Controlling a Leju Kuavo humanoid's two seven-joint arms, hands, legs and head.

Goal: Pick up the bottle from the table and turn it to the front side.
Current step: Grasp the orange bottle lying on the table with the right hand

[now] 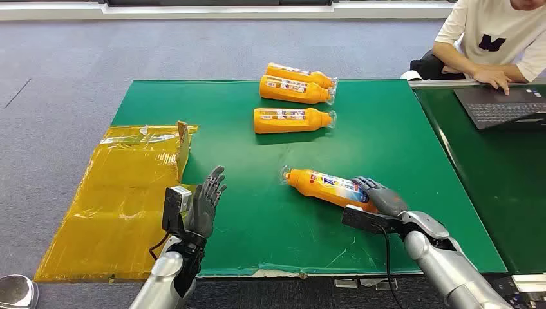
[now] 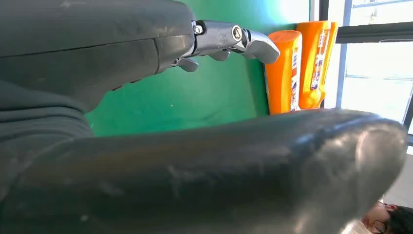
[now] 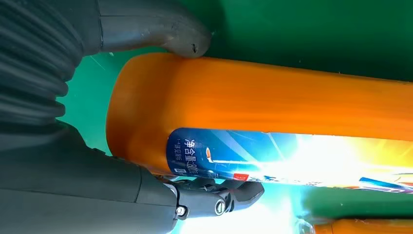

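The worktop (image 1: 225, 212) is covered in green. One orange bottle (image 1: 325, 187) lies on its side near the front edge, right of centre, angled so that its cap end points toward the left edge and its base toward the front right corner. Its blue and white label faces upward.

The right robot hand (image 1: 381, 196) is at the base end of this bottle. In the right wrist view, the thumb (image 3: 160, 31) presses one side of the orange body (image 3: 272, 102) and the darker fingers (image 3: 219, 195) curl under the opposite, labelled side: the right robot hand holds the bottle. The bottle rests on the worktop surface.

The left robot hand (image 1: 205, 203) stands over the front left part of the worktop, palm upright, fingers spread wide and holding nothing. The left wrist view shows its fingers (image 2: 229, 39) extended and apart above the green surface.

Three further orange bottles (image 1: 293, 120) lie on their sides near the far edge, around the centre, caps toward the right edge. Two of them are just beside each other at the far edge; the third lies nearer.

A yellow plastic sheet (image 1: 119, 199) lies on the left part of the worktop. A person (image 1: 492, 38) sits beyond the far right corner at a laptop (image 1: 502, 106).
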